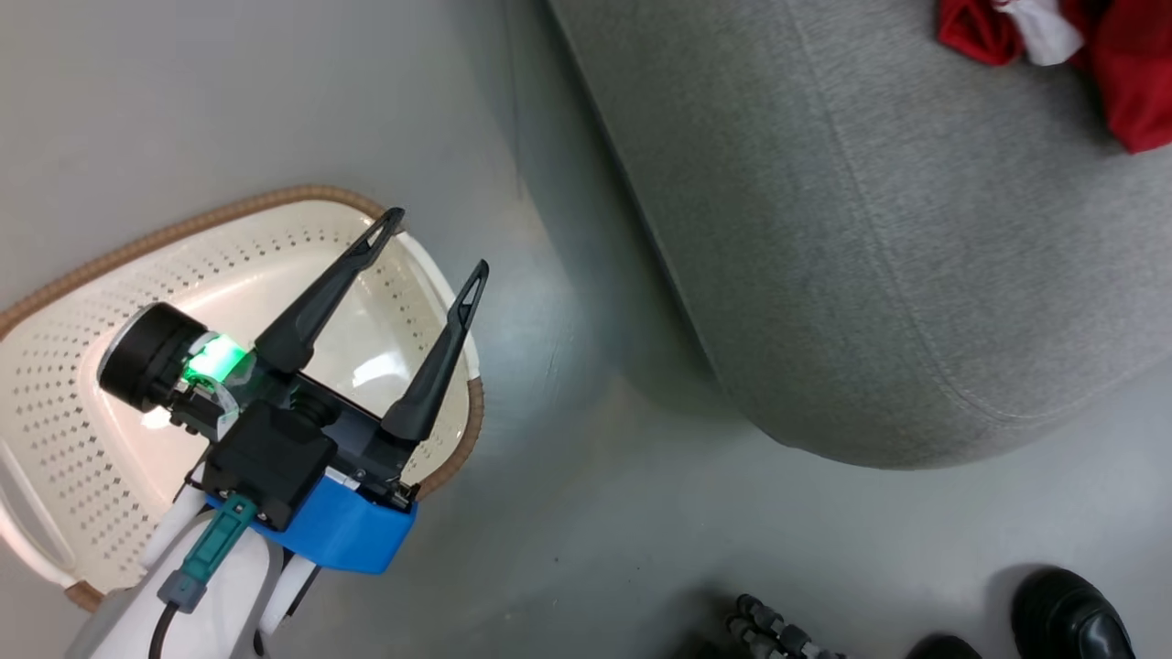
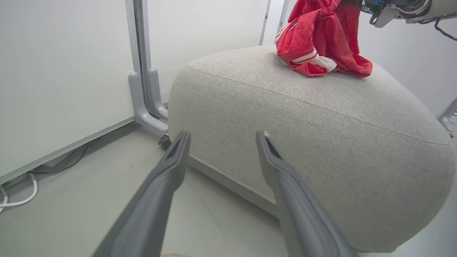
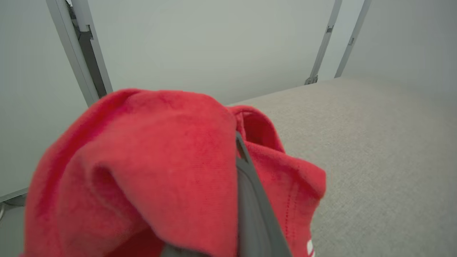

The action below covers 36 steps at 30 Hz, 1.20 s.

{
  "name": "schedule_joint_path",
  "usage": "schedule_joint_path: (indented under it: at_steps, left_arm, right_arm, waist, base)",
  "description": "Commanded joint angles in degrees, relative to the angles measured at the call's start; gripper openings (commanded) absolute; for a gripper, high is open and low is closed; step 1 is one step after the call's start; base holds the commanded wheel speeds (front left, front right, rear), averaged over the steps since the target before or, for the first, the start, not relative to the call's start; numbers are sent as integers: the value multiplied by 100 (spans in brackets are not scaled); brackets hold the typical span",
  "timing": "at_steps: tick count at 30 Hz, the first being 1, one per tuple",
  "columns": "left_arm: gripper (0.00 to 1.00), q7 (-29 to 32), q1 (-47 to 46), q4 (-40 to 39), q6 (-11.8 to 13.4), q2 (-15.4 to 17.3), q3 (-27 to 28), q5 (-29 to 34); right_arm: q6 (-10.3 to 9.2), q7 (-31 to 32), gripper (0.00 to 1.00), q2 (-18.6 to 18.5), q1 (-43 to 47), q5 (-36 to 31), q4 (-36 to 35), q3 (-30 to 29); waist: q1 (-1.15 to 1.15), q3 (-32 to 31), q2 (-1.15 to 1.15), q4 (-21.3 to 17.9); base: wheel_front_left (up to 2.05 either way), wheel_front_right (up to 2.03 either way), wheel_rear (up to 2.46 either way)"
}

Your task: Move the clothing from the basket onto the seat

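**A:** Head view first. Where is the left gripper (image 1: 436, 243)?

**B:** It hangs above the basket (image 1: 64, 394), with its fingers spread wide and nothing between them. What shows of the basket's floor is bare, though the gripper's body hides part of it.

**A:** And the clothing?

**B:** The clothing (image 1: 1131, 91) lies on the seat (image 1: 870, 238), at the far right corner of that view, well apart from the basket.

**A:** What is the right gripper (image 3: 234, 142) doing?

**B:** In the right wrist view one dark finger stands near the middle, and red cloth covers the spot where the other should be. I judge it pinched shut on the cloth, but the second finger is hidden.

**A:** Which arm is nearer, then?

**B:** The right, by far. The left wrist view shows the red heap resting on top of the seat, its upper folds rising to that arm just above. I cannot tell whether the heap is one garment or two.

**A:** What does the next move turn on?

**B:** The seat lies directly under the cloth, so I expect the right gripper only needs to let go, with no sideways travel. The left gripper hangs above the basket, apart from the seat, off to the left of the heap.
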Motion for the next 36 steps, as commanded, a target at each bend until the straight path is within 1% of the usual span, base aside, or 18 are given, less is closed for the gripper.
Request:
schedule_joint_path:
  at_steps: [1, 3, 11, 12, 13, 14, 15, 16, 17, 21, 26, 30, 32, 36]
  left_arm:
    - [100, 2, -31, -53, 28, 41, 21, -1]
    - [100, -9, -2, -77, 46, 58, 31, -14]
    - [100, -90, -90, -21, 82, 39, 41, -42]
    - [100, -104, -86, 6, 86, 24, 33, -39]
    - [100, -120, -85, 35, 81, 8, 14, -47]
    - [100, -140, -86, 64, 80, -11, -5, -56]
    - [100, -150, -90, 99, 77, -29, -29, -67]
    - [100, -164, -96, 142, 72, -47, -51, -81]
    - [100, -190, -107, 185, 64, -69, -67, -88]
    - [100, -268, -133, 417, 43, -148, -129, -132]
    - [100, -374, -121, 792, 9, -323, -243, -208]
    - [100, -425, -70, 1099, -6, -538, -286, -298]
    - [100, -437, -25, 1243, -22, -656, -289, -337]
    - [100, -439, 178, 1398, -44, -939, -164, -417]
  right_arm:
    - [1, -22, 0, 104, -12, -8, 92, -3]
    - [1, -26, 0, 163, 20, -31, 154, -14]
    - [1, -30, 0, 200, 102, -167, 161, -64]
    - [1, -30, 4, 208, 113, -182, 168, -53]
    - [1, -30, 26, 212, 127, -209, 178, -42]
    - [1, -31, 42, 219, 145, -221, 185, -33]
    - [1, -31, 66, 226, 168, -224, 193, -26]
    - [1, -31, 85, 228, 200, -241, 199, -21]
    - [1, -31, 100, 226, 229, -252, 202, -15]
    - [1, -30, 100, 281, 379, -140, 249, 40]
    - [1, -31, 100, 185, 647, -47, 305, 168]
    - [1, -31, 100, 153, 938, 0, 279, 383]
    - [1, -29, 100, 74, 1073, 10, 255, 512]
    - [1, -27, 100, 0, 1399, 37, 233, 803]
  waist:
    - [-1, 138, 0, 89]
    - [-1, 160, 0, 103]
    - [-1, 128, 0, 151]
    - [-1, 106, 0, 151]
    - [-1, 82, 0, 153]
    - [-1, 56, 0, 155]
    - [-1, 24, 0, 161]
    - [-1, -16, 0, 171]
    - [-1, -55, 0, 182]
    - [-1, -242, 0, 236]
    - [-1, -631, 0, 384]
    - [-1, -1019, 0, 538]
    - [-1, -1220, 0, 619]
    - [-1, -1711, 0, 773]
  base:
    - [0, 0, 0]
    - [0, 0, 0]
    - [0, 0, 0]
    - [0, 0, 0]
    - [0, 0, 0]
    - [0, 0, 0]
    - [0, 0, 0]
    - [0, 0, 0]
    - [0, 0, 0]
    - [0, 0, 0]
    - [0, 0, 0]
    - [0, 0, 0]
    - [0, 0, 0]
    - [0, 0, 0]
